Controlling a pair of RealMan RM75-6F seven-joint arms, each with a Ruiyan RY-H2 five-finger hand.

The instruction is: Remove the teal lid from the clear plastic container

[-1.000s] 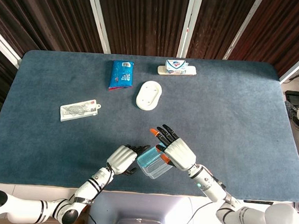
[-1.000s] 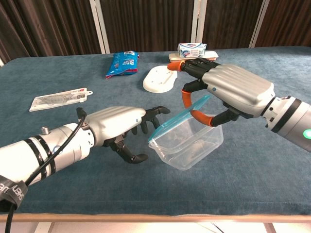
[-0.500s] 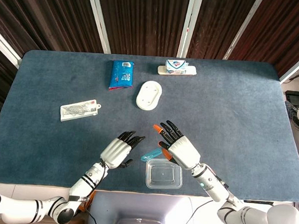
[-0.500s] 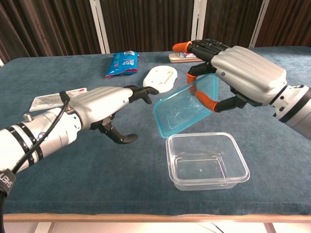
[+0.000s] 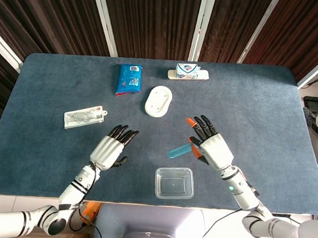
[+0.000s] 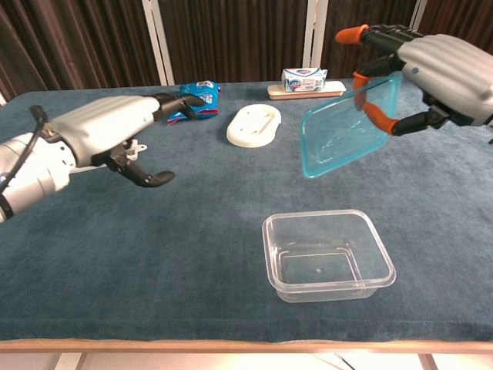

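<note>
The clear plastic container stands lidless and upright near the table's front edge. My right hand holds the teal lid by its edge, tilted in the air above the table, up and to the right of the container. My left hand hovers left of the container with its fingers apart and holds nothing.
A white oval dish lies mid-table. A blue packet and a soap box on a white tray sit at the back. A flat clear packet lies to the left.
My right hand has lifted the teal lid further up and to the right, away from the container. My left hand has let go of the container and drawn back to the left.
</note>
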